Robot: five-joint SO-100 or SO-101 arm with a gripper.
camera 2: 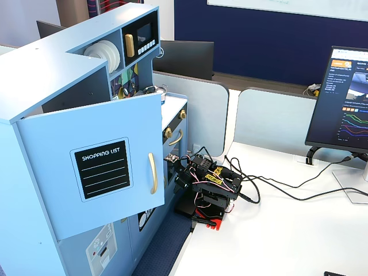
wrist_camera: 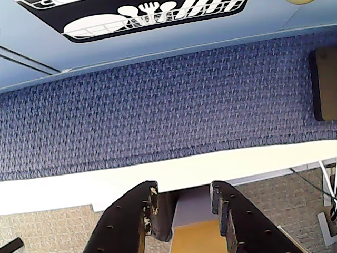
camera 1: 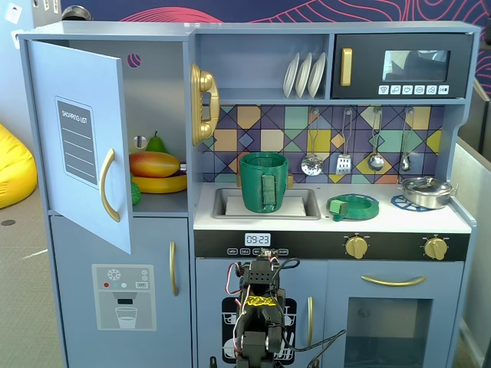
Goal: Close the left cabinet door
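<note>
Wrist view shows me my gripper [wrist_camera: 181,203] with its dark, matte fingers parted narrowly and holding nothing, above a woven blue carpet [wrist_camera: 158,110] and the white worktop [wrist_camera: 105,184] edge. Both fixed views show the left cabinet door [camera 1: 80,142], a flat light-blue panel with a curved gold handle [camera 1: 107,184], swung wide open. Its compartment holds glossy toy fruit [camera 1: 156,172]; a green pot [camera 1: 263,182] sits in the sink [camera 1: 226,203].

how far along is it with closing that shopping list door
Nothing looks done yet. The left cabinet door stands wide open, showing toy fruit on the shelf behind it. Nothing is in hand: the arm sits folded low in front of the kitchen, and the gripper is open and empty over the blue mat. Left: reach the door and swing it shut.
</note>
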